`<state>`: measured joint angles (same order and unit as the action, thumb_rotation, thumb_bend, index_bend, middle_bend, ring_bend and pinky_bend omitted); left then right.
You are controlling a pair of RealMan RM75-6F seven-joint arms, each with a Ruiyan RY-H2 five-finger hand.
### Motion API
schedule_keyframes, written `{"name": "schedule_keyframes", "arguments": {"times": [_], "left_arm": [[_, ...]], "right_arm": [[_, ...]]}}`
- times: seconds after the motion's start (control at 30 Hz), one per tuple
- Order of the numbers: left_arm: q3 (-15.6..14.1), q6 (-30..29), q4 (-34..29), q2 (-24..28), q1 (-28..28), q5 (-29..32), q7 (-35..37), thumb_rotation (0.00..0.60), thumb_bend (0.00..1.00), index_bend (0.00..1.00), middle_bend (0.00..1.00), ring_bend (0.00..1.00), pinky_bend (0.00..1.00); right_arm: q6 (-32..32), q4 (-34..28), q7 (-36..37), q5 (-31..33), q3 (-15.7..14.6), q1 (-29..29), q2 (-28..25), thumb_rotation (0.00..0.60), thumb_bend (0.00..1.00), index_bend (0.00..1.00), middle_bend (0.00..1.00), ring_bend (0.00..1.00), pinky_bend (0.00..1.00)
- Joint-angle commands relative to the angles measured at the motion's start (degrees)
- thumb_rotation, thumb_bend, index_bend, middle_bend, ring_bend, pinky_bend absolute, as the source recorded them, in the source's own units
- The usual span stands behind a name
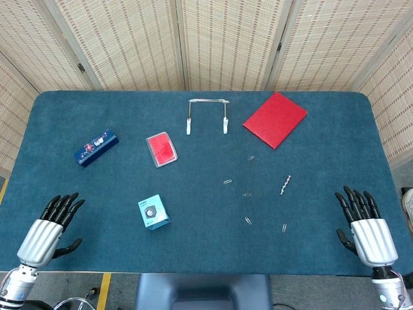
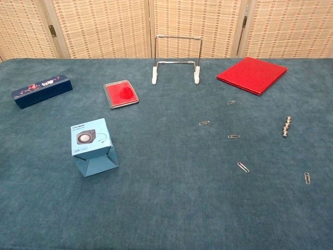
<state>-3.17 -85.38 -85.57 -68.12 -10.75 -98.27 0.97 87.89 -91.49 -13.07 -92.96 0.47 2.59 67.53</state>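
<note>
Head view shows the left hand (image 1: pixel 53 223) and right hand (image 1: pixel 364 223) hovering empty, fingers spread, at the surface's (image 1: pixel 206 258) near corners. Nearest the left hand, to its right, stands the light blue box (image 1: pixel 153 212); a paper clip (image 1: pixel 284 227) lies left of the right hand.

A dark blue patterned box (image 1: pixel 95 147) lies at an angle on the left of the teal cloth-covered table (image 1: pixel 335 161), well apart from a red pad in a clear case (image 1: pixel 161 149) that sits flat nearer the middle. Toward the far edge a wire stand with white-tipped feet (image 1: pixel 208 115) stands upright, just beside a flat red folder (image 1: pixel 274 119), with a short string of metal beads (image 1: pixel 285 185) lying nearer on the right. Woven folding screens (image 1: pixel 226 39) close off the background.
</note>
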Motion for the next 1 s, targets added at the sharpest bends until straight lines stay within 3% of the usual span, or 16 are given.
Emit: {"name": "schedule_keyframes", "arguments": {"times": [0.03,0.3,0.4,0.5,0.63,1.0], "left_arm": [[0.0,0.37,-0.01,-0.09,-0.12,0.17,-0.13,0.6,0.29,0.0,0.0,0.0,0.0],[0.07,-0.02,-0.21,0.44,0.08,0.47,1.5,0.6,0.3,0.0,0.0,0.0,0.0],[0.17,0.14,-0.06,0.57,-0.05,0.66,2.36,0.6,0.3,0.0,0.0,0.0,0.0],[0.23,0.61,0.21,0.71,-0.28,0.89,2.79,0.6,0.29,0.0,0.0,0.0,0.0],[0.29,0.69,0.28,0.83,-0.31,1.14,3.66,0.6,0.3,0.0,0.0,0.0,0.0],[0.32,0.84,0.37,1.07,-0.31,1.44,4.54,0.6,0.3,0.0,0.0,0.0,0.0]], "right_arm": [[-0.09,0.16,0.67,-0.38,-0.16,0.1,-0.26,0.6,0.33,0.0,0.0,0.0,0.0],[-3.0,2.63,2.13,-2.66,0.36,3.31,0.2,0.6,0.33,0.01,0.0,0.0,0.0],[-5.05,3.6,1.24,-2.4,0.91,4.82,0.39,0.6,0.33,0.09,0.0,0.0,0.0],[-11.31,4.66,-0.77,-0.87,2.88,9.35,-0.09,0.6,0.33,0.21,0.0,0.0,0.0],[-16.16,3.94,0.01,0.97,4.26,12.89,0.04,0.6,0.33,0.27,0.0,0.0,0.0],[-24.89,18.53,-1.38,2.77,4.59,20.68,11.7,0.6,0.33,0.33,0.0,0.0,0.0]]}}
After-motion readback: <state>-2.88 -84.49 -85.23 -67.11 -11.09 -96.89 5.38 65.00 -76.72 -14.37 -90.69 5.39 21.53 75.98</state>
